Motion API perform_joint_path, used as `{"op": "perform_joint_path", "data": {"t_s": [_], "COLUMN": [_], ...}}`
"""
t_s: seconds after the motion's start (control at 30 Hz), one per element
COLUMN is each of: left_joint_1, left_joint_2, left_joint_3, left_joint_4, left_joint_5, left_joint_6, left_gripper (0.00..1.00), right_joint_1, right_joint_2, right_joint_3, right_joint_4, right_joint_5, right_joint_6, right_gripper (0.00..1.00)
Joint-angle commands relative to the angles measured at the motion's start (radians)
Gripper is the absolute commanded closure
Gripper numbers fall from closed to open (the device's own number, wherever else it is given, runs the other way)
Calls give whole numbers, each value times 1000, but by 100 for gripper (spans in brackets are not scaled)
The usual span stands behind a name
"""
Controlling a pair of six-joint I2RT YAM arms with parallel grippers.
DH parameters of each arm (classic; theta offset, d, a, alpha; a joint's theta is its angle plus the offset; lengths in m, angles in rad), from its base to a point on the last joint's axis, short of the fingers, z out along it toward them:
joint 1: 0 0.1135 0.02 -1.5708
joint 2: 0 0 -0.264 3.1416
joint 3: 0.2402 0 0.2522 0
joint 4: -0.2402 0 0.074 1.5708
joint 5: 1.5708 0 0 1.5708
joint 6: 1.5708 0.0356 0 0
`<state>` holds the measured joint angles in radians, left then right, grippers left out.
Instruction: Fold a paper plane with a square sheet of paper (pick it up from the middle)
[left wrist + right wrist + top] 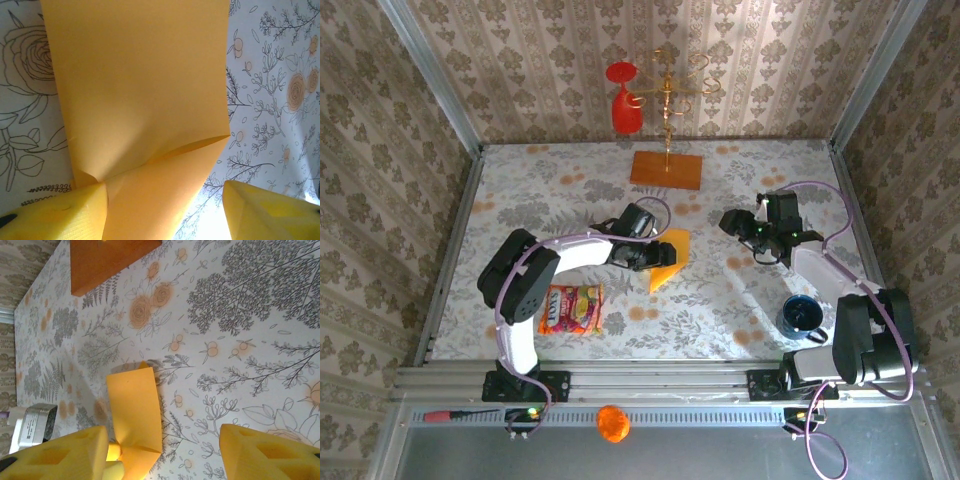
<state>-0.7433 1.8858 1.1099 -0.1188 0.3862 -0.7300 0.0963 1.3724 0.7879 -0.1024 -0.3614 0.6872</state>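
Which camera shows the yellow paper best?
The left wrist view: the square sheet of paper is close up there, with its bend and raised edge plain. The top view shows it small, at the left gripper. The right wrist view shows a narrower strip farther off.

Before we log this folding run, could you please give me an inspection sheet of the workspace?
Surface: floral-print tablecloth, flat, no spills seen.
Job's things: thin yellow-orange paper sheet, partly folded, mid-table.
Clutter: colourful printed snack packet; dark blue mug; brownish-orange rectangular board with gold stand, red glass hanging on it.
Grippers: left gripper open, fingers astride the paper; right gripper open, holding nothing.
Cables: pale purple cables along both arms.
Surroundings: patterned wallpaper walls, metal frame posts.
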Motion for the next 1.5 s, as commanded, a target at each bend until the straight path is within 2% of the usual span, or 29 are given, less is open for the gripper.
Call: {"op": "perform_joint_path", "data": {"t_s": [0.0, 0.17, 0.37, 0.53, 0.7, 1.0, 1.47], "left_joint_1": [12, 27, 43, 47, 50, 53, 53], "left_joint_2": [28, 41, 49, 52, 48, 53, 45], "left_joint_3": [-4, -19, -40, -44, -49, -56, -63], "left_joint_4": [-2, -9, -12, -12, -10, -6, -10], "left_joint_5": [24, 22, 19, 26, 31, 40, 32], "left_joint_6": [-16, -32, -45, -44, -37, -35, -36], "left_gripper": [37, 38, 39, 39, 39, 40, 40], "right_joint_1": [20, 47, 107, 203, 251, 274, 278], "right_joint_2": [13, 70, 122, 168, 232, 285, 327], "right_joint_3": [8, -24, -101, -96, -74, -49, -29], "right_joint_4": [-22, -3, 131, 130, 151, 130, 148], "right_joint_5": [-44, -116, -233, -202, -168, -134, -136], "right_joint_6": [15, 83, 241, 288, 311, 305, 313], "right_gripper": [39, 39, 44, 51, 56, 57, 65]}}
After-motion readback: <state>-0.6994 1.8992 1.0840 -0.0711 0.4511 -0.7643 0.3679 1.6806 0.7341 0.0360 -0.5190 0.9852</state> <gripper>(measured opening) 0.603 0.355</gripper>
